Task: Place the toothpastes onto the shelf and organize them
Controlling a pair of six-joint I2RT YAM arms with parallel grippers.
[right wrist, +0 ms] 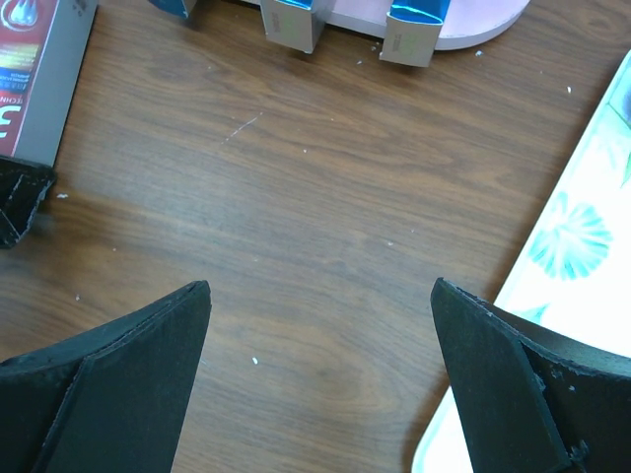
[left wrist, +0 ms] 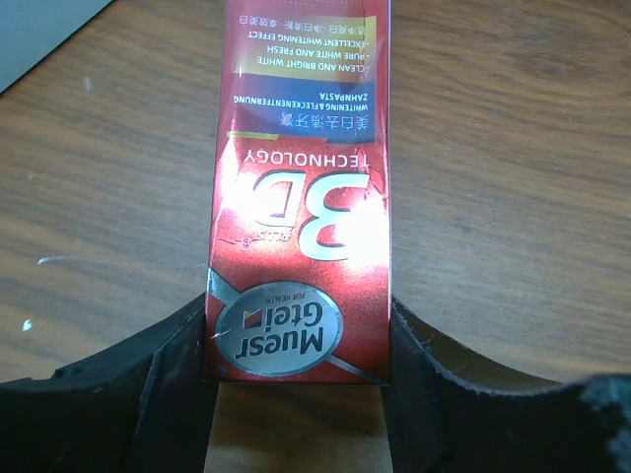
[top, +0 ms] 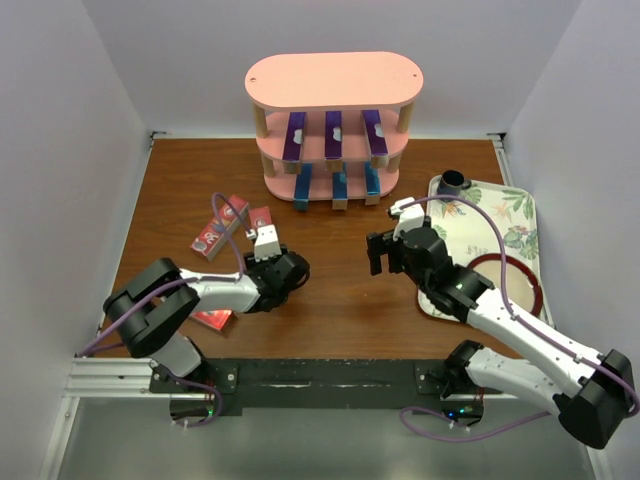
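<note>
The pink shelf (top: 335, 82) stands at the back centre. Three purple toothpastes (top: 334, 135) lie on its middle tier and three blue ones (top: 340, 186) on the bottom tier; three blue ends (right wrist: 409, 32) show in the right wrist view. My left gripper (top: 268, 252) is shut on the near end of a red "3D" toothpaste (left wrist: 301, 197), its fingers (left wrist: 177, 379) pressed against both long sides, low over the table. A second red toothpaste (top: 216, 230) lies to its left, a third (top: 213, 320) lies partly under my left arm. My right gripper (top: 383, 252) is open and empty (right wrist: 320, 325) over bare wood.
A floral tray (top: 512, 215) lies at the right, with a dark cup (top: 452, 181) at its far corner and a dark red ring (top: 515, 285) near my right arm. The tray's edge (right wrist: 582, 256) is just right of my right gripper. White walls enclose the table.
</note>
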